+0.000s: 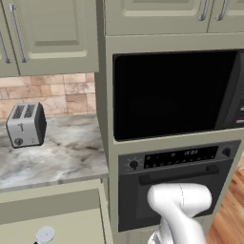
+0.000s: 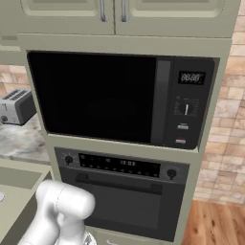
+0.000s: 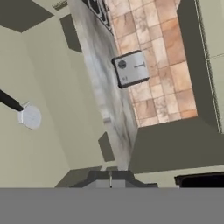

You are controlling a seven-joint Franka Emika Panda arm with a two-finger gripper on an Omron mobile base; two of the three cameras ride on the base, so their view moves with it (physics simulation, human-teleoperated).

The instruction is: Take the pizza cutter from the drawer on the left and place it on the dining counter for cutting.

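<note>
Fingers: gripper (image 3: 111, 180) pressed together, pinching nothing.
Pizza cutter (image 3: 27, 114): lying in the open drawer (image 3: 52, 87), well off from the fingertips.
Writing: microwave (image 2: 119, 98) display reads 88:88.
Toaster (image 1: 26, 125): far beyond the fingers.

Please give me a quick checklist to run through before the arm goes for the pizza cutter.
1. Drawer open: ok, its inside shows.
2. Pizza cutter visible in the drawer: ok, silver wheel and black handle lie on its floor.
3. Gripper open for grasping: not ok, shut.
4. Gripper empty: ok, nothing between the fingertips.
5. Gripper at the cutter: not ok, apart from it.
6. Toaster clear of the drawer: ok, on the marble top.
</note>
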